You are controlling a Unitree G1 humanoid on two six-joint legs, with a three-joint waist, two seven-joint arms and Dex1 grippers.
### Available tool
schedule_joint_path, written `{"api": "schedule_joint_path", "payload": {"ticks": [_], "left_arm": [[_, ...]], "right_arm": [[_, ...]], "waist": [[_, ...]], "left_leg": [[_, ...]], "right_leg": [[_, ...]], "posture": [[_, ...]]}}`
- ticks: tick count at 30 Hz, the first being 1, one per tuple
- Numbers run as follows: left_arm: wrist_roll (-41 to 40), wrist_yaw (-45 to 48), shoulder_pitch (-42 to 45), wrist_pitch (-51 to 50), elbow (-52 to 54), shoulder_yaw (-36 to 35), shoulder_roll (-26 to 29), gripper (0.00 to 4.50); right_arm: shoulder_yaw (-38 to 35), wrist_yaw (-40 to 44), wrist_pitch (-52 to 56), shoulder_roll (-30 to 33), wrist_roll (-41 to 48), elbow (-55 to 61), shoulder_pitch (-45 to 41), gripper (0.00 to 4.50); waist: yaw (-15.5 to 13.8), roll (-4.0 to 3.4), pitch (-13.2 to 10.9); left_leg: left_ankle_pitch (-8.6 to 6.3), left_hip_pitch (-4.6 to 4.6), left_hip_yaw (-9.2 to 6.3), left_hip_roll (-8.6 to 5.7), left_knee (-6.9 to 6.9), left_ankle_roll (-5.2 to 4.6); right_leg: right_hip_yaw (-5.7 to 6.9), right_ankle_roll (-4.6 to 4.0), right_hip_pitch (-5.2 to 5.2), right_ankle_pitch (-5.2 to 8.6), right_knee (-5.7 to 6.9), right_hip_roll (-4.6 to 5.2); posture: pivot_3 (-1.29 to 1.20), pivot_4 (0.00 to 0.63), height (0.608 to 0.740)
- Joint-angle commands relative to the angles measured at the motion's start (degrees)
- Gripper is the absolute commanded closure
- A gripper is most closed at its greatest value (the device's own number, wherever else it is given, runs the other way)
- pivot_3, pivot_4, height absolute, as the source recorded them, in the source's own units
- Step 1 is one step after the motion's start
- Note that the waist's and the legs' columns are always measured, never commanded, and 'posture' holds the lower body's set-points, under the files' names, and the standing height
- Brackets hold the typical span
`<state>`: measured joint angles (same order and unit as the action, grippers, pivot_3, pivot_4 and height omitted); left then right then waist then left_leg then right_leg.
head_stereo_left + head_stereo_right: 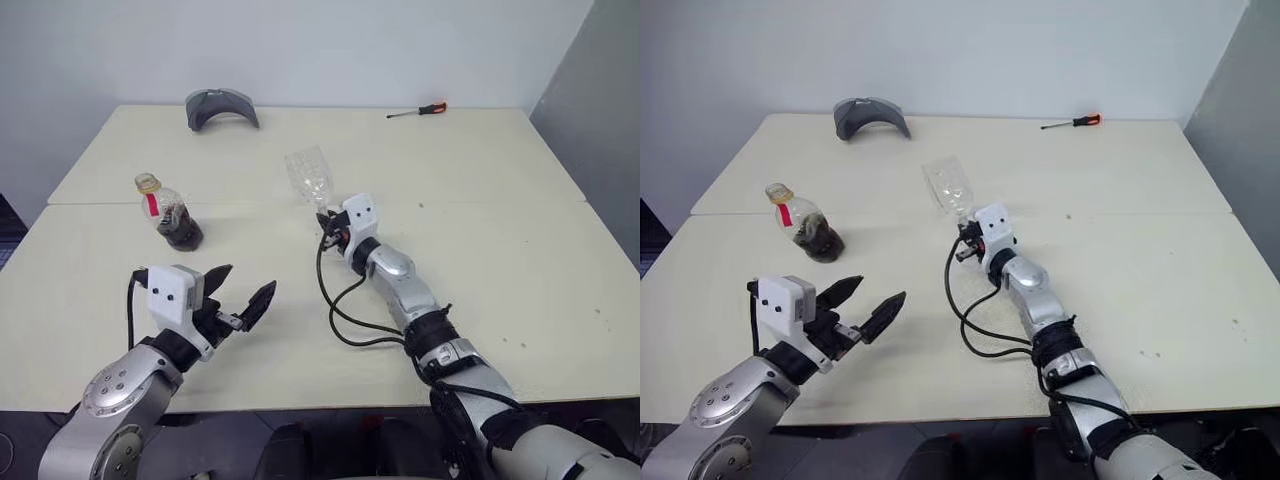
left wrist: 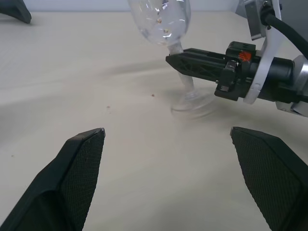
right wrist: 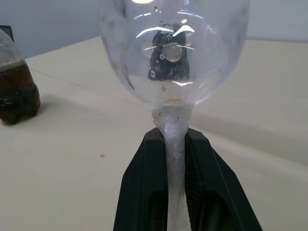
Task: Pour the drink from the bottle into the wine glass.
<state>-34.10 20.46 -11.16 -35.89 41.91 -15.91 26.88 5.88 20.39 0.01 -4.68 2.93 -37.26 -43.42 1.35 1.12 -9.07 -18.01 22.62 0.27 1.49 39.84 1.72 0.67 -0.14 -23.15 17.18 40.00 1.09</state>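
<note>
Right gripper (image 1: 330, 222) clamps the wine glass (image 1: 311, 178) by its stem, tilted; left gripper (image 1: 238, 295), jaws apart, must next grasp the bottle (image 1: 170, 213).

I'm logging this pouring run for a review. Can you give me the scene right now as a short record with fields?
glass: wine glass, empty, tilted, foot near the table
right pincer: shut on the glass stem
left pincer: open, holding nothing, apart from the bottle
bottle: bottle standing on the table, dark drink in its lower part
pour: not yet begun
other items: screwdriver and grey curved object at the far edge
</note>
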Motion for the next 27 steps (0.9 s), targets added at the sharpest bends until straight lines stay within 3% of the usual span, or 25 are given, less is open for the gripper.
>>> {"api": "schedule_joint_path", "payload": {"ticks": [1,8,15,27], "left_arm": [[0.18,0.02,2.19,1.3,-0.68,-0.16,0.18,0.0],[0.31,-0.22,4.9,0.63,-1.25,1.09,0.19,0.0],[0.18,-0.87,6.03,0.07,-0.91,1.83,0.14,0.0],[-0.67,-1.11,4.33,-0.21,0.47,-0.01,1.07,0.0]], "right_arm": [[1.05,1.06,9.5,3.92,-1.07,8.9,4.98,4.33],[2.42,2.47,20.66,8.4,-0.34,21.82,9.36,4.33],[3.67,3.47,25.95,10.49,-0.17,26.72,9.94,4.33],[-0.29,0.69,11.14,2.65,2.63,14.08,-0.27,4.33]], "waist": [[-0.39,-0.04,0.05],[-0.87,-0.02,0.08],[-0.87,-0.02,0.08],[0.2,-0.06,0.04]], "left_leg": [[-0.01,0.01,-0.03,-0.02,-0.01,-0.03],[-0.08,-0.01,-0.01,-0.04,0.0,-0.15],[-0.09,-0.04,0.0,-0.03,-0.01,-0.17],[-0.09,-0.01,0.01,-0.01,-0.04,-0.15]], "right_leg": [[0.02,0.0,0.01,0.0,-0.01,0.01],[0.0,0.0,0.02,0.0,-0.01,0.02],[0.0,0.0,0.01,0.0,-0.01,0.0],[-0.01,0.0,-0.05,0.0,-0.01,-0.03]], "posture": [[0.0,0.15,0.74],[0.0,0.15,0.74],[0.0,0.15,0.74],[0.0,0.15,0.74]]}}
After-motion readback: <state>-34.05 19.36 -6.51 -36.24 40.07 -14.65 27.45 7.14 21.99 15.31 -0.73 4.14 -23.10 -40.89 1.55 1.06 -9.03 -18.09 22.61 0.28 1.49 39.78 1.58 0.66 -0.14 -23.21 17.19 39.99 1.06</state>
